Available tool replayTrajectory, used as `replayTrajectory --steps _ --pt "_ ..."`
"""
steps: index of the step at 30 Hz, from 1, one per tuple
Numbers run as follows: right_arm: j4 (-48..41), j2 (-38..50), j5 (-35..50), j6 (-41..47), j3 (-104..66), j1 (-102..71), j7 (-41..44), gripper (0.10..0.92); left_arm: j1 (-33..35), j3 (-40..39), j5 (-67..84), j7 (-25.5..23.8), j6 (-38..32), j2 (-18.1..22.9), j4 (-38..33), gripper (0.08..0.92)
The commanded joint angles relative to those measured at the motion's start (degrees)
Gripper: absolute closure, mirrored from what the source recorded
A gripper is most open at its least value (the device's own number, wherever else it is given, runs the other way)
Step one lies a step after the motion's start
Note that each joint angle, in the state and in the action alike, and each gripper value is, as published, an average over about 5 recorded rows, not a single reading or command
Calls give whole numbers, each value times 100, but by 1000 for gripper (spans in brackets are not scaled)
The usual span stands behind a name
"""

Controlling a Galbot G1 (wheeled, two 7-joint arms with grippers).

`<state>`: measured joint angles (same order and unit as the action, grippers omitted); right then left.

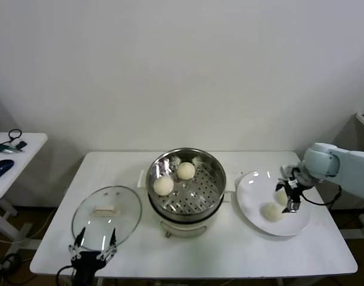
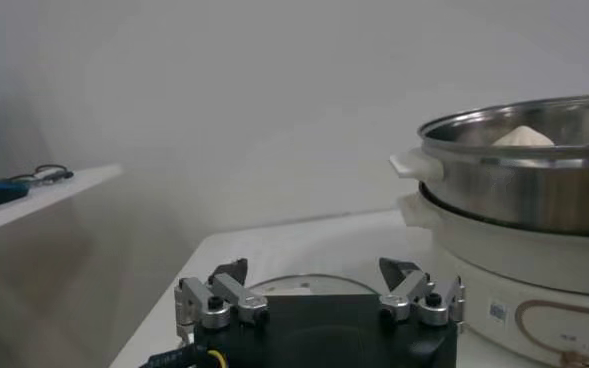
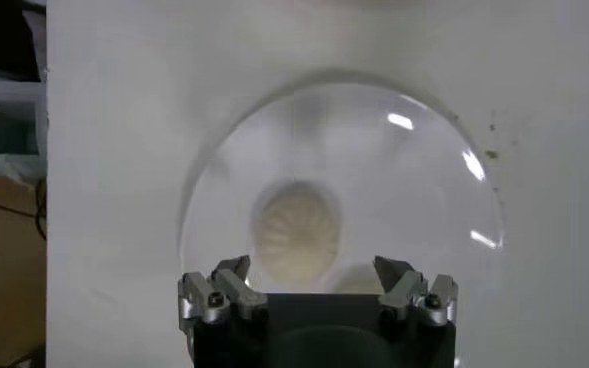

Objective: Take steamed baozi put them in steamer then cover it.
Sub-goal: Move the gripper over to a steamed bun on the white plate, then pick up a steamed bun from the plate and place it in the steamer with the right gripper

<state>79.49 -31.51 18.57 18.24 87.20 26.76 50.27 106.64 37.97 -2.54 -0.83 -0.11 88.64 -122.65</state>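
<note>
The steel steamer [image 1: 186, 185] stands mid-table on its white base and holds two baozi [image 1: 163, 185] [image 1: 186, 170] on the perforated tray. Two more baozi [image 1: 271, 211] [image 1: 281, 196] lie on the white plate [image 1: 253, 196] at the right. My right gripper [image 1: 291, 193] hangs open just above the plate, over the baozi farther from the steamer; in the right wrist view a pleated baozi [image 3: 296, 233] lies ahead of the open gripper [image 3: 312, 270], with a second one partly hidden by it. The glass cover [image 1: 106, 214] lies flat left of the steamer. My left gripper [image 1: 93, 244] is open at the cover's near edge.
A small side table [image 1: 9, 167] with dark items stands at the far left. The left wrist view shows the steamer's wall [image 2: 534, 190] and base close on one side, with the cover's rim [image 2: 309, 284] just ahead of the fingers. A wall runs behind the table.
</note>
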Motion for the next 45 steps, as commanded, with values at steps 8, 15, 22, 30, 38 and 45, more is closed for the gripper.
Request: replayTrajectory --steps 8,15,22,30,38,45 --pt "-514 -166 -297 82 -1195 -1466 -202 203 27 3 -26 5 -10 9 -15 177" --pt "-563 -259 -282 126 -1284 -1526 -242 207 36 -1 -29 12 -27 11 -9 177" --pt "-575 -290 -330 139 -1202 -1428 -207 302 33 3 -27 14 -32 7 -19 177" --pt "-249 -254 -97 -37 -565 -260 21 346 34 3 -27 17 -43 8 -27 177" --pt "233 -1108 303 -1595 1364 3502 857 342 30 -3 -45 13 -40 -4 -37 177" --pt "927 -2203 226 -2670 517 4452 972 338 32 -47 -126 7 -33 28 -69 177"
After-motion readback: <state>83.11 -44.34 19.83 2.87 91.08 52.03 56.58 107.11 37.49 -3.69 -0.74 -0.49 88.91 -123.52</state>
